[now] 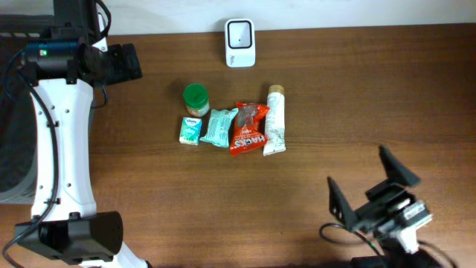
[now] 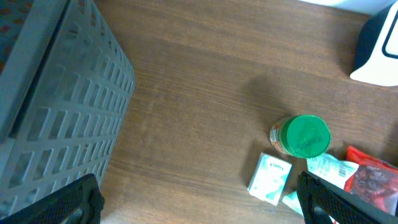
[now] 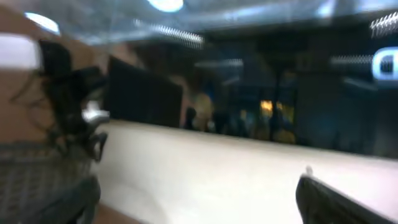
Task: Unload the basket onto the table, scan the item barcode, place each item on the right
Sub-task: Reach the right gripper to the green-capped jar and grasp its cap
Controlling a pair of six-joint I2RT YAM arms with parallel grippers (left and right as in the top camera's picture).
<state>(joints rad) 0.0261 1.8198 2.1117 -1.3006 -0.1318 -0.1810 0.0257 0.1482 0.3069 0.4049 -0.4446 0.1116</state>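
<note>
Several items lie in a row mid-table: a green-lidded jar (image 1: 195, 98), a small teal box (image 1: 190, 130), a teal packet (image 1: 219, 126), a red Hacks packet (image 1: 248, 128) and a white tube (image 1: 274, 120). A white barcode scanner (image 1: 239, 42) stands behind them at the table's far edge. My left gripper (image 1: 125, 63) is open and empty, up at the far left, away from the items. Its wrist view shows the jar (image 2: 305, 135), the box (image 2: 269, 178) and the scanner (image 2: 379, 50) beyond its spread gripper (image 2: 199, 211). My right gripper (image 1: 368, 186) is open and empty near the front right.
A grey slatted basket (image 2: 62, 93) sits off the table's left side, just under the left arm. The right wrist view is blurred and looks out over a white wall into the room, with its gripper (image 3: 199, 208) spread wide.
</note>
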